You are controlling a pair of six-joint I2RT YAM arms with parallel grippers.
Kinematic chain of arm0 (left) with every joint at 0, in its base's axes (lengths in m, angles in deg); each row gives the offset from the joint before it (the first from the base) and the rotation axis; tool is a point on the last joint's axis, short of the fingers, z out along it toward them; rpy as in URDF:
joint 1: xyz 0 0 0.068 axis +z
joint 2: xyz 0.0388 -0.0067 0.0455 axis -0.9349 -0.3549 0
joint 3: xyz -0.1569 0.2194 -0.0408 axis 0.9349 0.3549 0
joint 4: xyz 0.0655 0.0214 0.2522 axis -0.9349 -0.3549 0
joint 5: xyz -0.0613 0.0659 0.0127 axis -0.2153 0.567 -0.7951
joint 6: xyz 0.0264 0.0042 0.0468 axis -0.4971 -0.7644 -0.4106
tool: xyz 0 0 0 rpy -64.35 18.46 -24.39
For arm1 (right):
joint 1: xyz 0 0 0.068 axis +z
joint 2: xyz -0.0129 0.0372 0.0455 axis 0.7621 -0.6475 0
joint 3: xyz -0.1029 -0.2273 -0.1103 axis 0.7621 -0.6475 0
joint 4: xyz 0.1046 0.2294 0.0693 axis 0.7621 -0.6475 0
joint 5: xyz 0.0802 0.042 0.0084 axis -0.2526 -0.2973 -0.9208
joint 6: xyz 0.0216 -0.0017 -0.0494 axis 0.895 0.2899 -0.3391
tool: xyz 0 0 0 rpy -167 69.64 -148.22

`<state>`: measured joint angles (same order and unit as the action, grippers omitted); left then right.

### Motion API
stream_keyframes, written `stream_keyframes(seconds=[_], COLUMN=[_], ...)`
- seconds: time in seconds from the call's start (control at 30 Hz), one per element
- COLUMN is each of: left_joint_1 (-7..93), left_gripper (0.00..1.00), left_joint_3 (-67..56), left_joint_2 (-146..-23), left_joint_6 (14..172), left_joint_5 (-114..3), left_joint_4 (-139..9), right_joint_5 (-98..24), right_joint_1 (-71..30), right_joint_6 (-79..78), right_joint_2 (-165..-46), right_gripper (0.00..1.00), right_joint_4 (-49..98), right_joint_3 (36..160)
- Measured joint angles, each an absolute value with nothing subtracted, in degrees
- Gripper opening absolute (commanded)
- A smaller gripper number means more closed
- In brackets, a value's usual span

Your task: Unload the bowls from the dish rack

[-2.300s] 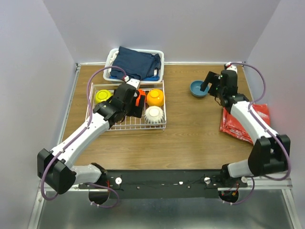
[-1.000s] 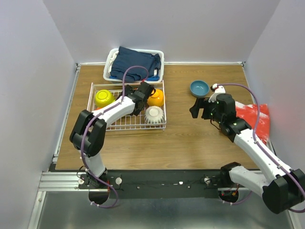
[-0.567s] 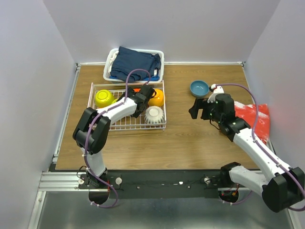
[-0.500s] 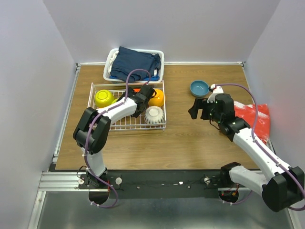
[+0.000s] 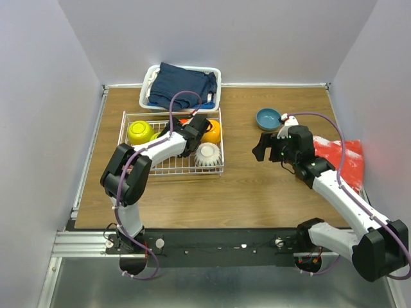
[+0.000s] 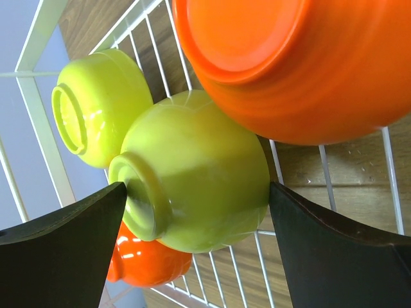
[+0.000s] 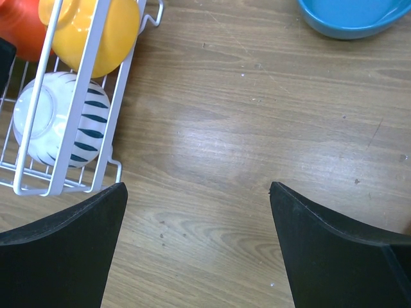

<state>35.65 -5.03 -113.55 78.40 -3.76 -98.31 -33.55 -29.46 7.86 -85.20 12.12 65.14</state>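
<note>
Left wrist camera is showing my left gripper [image 6: 196, 187] spread wide, its dark fingers [image 6: 58, 250] straddling a lime-green bowl [image 6: 199, 160] lying tipped in the dish rack [image 5: 170, 165]. The bowl's foot ring is pointing at one finger. Nothing is being squeezed yet. The tips are sitting right at the foot and the wall, and I cannot tell whether they are touching.

I am judging that this grasp needs care. The bowl is glossy and rounded, so I am planning to sink the fingers past its widest part. Then I am closing slowly and lifting straight up, watching for it slipping out.

Neighbours are crowding it. A second lime-green bowl [image 6: 96, 115] is pressing against one side, a large red-orange bowl [image 6: 289, 64] is leaning over it, and another red-orange bowl [image 6: 144, 263] is peeking out underneath. Any of them may be dragged along.

My right gripper [image 5: 263, 146] is hanging wide open and empty over bare wood. It is sitting between the rack and the blue bowl [image 7: 350, 16] resting on the table [image 7: 257, 160]. The white ribbed bowl [image 7: 54, 125] and the orange-yellow bowl [image 7: 96, 25] are waiting at the rack's right side.
</note>
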Motion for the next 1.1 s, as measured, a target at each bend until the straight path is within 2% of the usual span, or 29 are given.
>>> stream_keyframes(seconds=[0.97, 1.1], left_joint_1=[34.6, 34.6], left_gripper=[0.99, 0.95], left_joint_3=[-5.8, -6.1], left_joint_2=[-116.0, -116.1], left_joint_6=[83.1, 82.7], left_joint_5=[3.6, 4.0], left_joint_4=[-98.7, -99.5], right_joint_5=[-36.2, -36.3], right_joint_1=[-29.5, -29.5], right_joint_6=[7.9, 7.9], right_joint_2=[-86.9, -86.9], right_gripper=[0.99, 0.99], right_joint_4=[12.1, 12.1], right_joint_3=[65.1, 65.1])
